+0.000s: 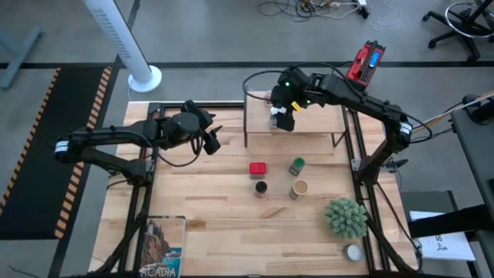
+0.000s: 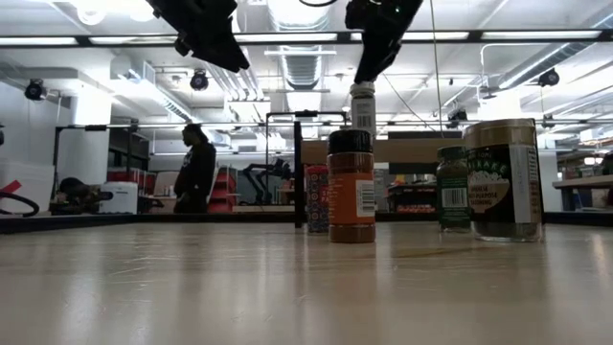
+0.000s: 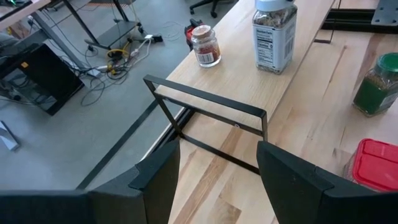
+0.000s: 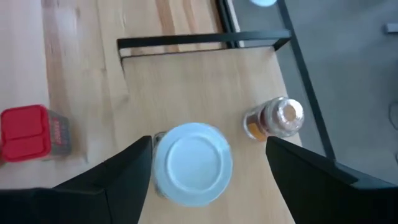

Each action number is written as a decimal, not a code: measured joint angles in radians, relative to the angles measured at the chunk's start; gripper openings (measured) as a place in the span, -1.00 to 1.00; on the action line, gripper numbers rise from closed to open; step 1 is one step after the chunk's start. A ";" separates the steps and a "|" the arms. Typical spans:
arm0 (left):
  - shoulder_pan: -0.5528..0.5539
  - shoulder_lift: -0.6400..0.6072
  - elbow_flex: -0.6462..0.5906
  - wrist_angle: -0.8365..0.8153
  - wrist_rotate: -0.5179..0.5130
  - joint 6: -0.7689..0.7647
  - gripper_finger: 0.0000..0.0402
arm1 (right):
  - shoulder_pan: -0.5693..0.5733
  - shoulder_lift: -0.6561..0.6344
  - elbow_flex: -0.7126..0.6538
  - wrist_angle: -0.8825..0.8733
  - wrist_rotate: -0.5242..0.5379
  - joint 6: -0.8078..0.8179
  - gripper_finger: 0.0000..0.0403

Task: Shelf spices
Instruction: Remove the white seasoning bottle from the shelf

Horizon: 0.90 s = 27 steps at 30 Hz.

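High view shows the right pincer (image 1: 282, 117) hovering over the near-left part of the shelf (image 1: 309, 120), directly above a white-lidded jar (image 4: 191, 163); in the right wrist view its fingers stand spread on either side of that lid, clear of it, so the jar appears to stand on the shelf by itself. A small clear jar (image 4: 273, 119) with amber contents stands just beside it, nearer the shelf's back edge. The left pincer (image 1: 210, 139) waits over the counter (image 1: 208, 208) to the left of the shelf, spread and holding nothing. My worry is the lift-away: if the right pincer rises crooked, a finger could clip the white lid and topple the tall jar, which could knock its small neighbour or roll off the edge. Crowding is another risk, since later jars must land close to these two. By count I find two spices on the shelf and four on the counter: one red square tin (image 1: 258, 168), one black-lidded jar (image 1: 261, 188), one green-lidded jar (image 1: 297, 165) and one tan cylinder (image 1: 299, 188), grouped near each other in front of the shelf. One spiky green plant (image 1: 346, 217) and one flat white tin (image 1: 353, 252) sit toward the counter's right corner.
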<state>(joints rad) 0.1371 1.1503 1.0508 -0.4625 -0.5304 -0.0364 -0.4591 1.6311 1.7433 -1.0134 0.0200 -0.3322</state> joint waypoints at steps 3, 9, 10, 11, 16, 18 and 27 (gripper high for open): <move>0.000 0.000 0.000 0.000 0.000 -0.003 0.01 | -0.001 0.005 -0.004 0.004 -0.003 -0.006 0.45; 0.000 0.000 0.000 0.001 0.000 -0.004 0.01 | 0.000 0.006 -0.046 0.034 -0.040 -0.002 0.40; 0.000 0.000 0.000 0.001 0.000 -0.004 0.01 | 0.000 0.006 -0.054 0.038 -0.044 -0.002 0.39; 0.000 0.000 0.000 0.001 0.000 -0.004 0.01 | 0.000 0.006 -0.063 0.046 -0.046 -0.001 0.39; 0.000 0.000 0.000 -0.001 0.000 -0.004 0.01 | 0.000 0.006 -0.104 0.100 -0.047 -0.002 0.33; 0.000 0.000 0.000 -0.001 0.000 -0.004 0.01 | 0.000 0.006 -0.118 0.118 -0.047 -0.001 0.30; 0.000 0.000 0.000 -0.002 0.000 -0.003 0.01 | -0.006 0.007 -0.142 0.114 -0.047 0.000 -0.01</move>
<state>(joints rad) 0.1375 1.1503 1.0508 -0.4644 -0.5305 -0.0399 -0.4652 1.6382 1.6012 -0.8996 -0.0275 -0.3326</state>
